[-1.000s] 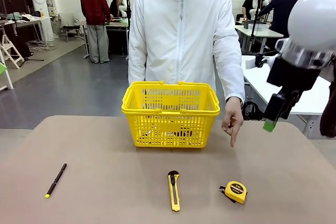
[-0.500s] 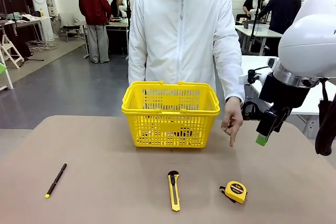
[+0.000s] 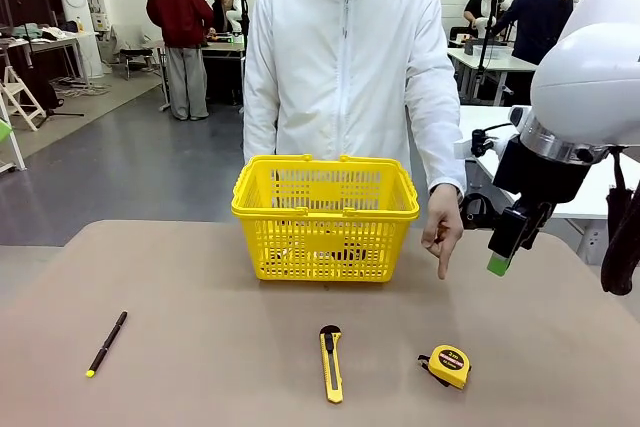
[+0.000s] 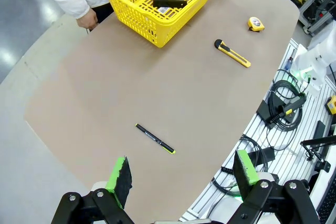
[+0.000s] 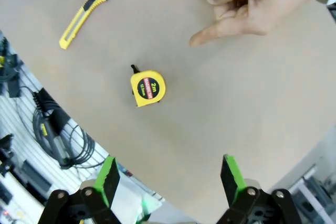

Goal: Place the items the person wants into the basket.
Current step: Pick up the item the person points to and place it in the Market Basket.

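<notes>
yellow tape measure (image 5: 147, 88), label reading "2m", on table (image 5: 252, 103)

counter (image 3: 200, 287): tan, rounded edge
on it: basket (image 3: 325, 217), tape measure (image 3: 449, 365), utility knife (image 3: 331, 363), pen (image 3: 106, 343)
tape measure: below right hand (image 3: 512, 243)

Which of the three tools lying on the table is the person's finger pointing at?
The tape measure, the squat yellow one lying directly below the fingertip. The utility knife and pen lie farther left.
</notes>
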`<state>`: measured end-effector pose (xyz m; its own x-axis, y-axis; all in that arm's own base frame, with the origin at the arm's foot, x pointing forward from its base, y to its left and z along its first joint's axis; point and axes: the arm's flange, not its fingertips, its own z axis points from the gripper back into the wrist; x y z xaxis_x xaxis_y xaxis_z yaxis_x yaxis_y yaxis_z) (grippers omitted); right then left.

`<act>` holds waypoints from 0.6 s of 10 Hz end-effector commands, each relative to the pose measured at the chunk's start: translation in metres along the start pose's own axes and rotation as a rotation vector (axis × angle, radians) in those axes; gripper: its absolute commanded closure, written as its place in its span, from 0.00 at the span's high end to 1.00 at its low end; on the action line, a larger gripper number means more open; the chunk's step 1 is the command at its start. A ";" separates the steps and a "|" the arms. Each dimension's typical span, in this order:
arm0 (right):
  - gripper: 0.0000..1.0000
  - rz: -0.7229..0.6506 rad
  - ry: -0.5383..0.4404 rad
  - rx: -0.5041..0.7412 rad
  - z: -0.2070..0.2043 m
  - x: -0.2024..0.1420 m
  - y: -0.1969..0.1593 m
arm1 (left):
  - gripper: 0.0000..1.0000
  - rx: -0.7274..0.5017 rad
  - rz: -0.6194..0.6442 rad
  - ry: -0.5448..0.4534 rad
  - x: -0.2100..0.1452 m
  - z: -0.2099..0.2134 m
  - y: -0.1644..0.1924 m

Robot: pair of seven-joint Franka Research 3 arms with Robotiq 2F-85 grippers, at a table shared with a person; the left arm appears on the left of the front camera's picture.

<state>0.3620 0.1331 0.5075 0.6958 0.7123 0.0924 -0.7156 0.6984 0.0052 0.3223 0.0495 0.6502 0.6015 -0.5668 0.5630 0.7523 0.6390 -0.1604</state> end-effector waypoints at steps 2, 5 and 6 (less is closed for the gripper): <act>1.00 0.093 -0.027 -0.070 -0.043 0.008 0.026 | 1.00 -0.009 -0.010 0.001 0.000 0.002 0.001; 1.00 0.150 -0.006 -0.059 -0.096 0.011 0.038 | 1.00 -0.009 -0.010 0.001 0.000 0.002 0.001; 1.00 0.157 0.004 -0.051 -0.114 0.013 0.034 | 1.00 -0.009 -0.010 0.001 0.000 0.002 0.001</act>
<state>0.3418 0.1764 0.4117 0.5925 0.8005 0.0899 -0.8013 0.5972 -0.0364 0.3224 0.0495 0.6506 0.6017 -0.5673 0.5623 0.7524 0.6389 -0.1605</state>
